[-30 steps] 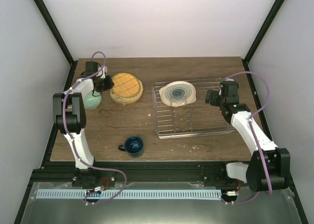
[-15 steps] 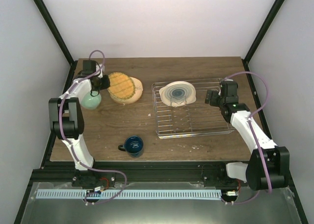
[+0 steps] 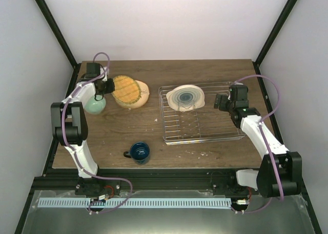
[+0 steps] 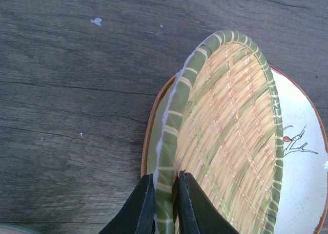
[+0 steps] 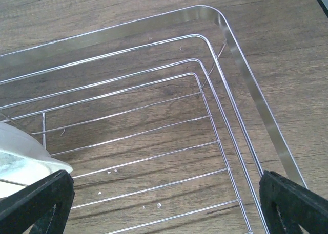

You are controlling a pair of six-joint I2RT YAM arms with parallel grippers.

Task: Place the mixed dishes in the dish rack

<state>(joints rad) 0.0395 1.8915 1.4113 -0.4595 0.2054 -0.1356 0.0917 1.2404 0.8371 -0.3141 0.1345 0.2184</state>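
Pick-up of the second plate is the step in hand, by my reading. Top view: left hand [image 3: 106, 85] holds the woven yellow-orange plate [image 3: 127, 89] by its left rim, tilted up off the tan plate [image 3: 143, 93] at the counter's [image 3: 205, 72] far left. The dish rack [image 3: 225, 126] sits well apart to the right, with the cream plate [image 3: 186, 97] standing in it. Next move calls for letting the woven plate back down on the tan one, then a fresh grip. Left wrist: fingers [image 4: 139, 208] clamped on the green rim, one each side. Right wrist: right hand [image 5: 164, 213] spread wide, empty, over the rack's bare wires.
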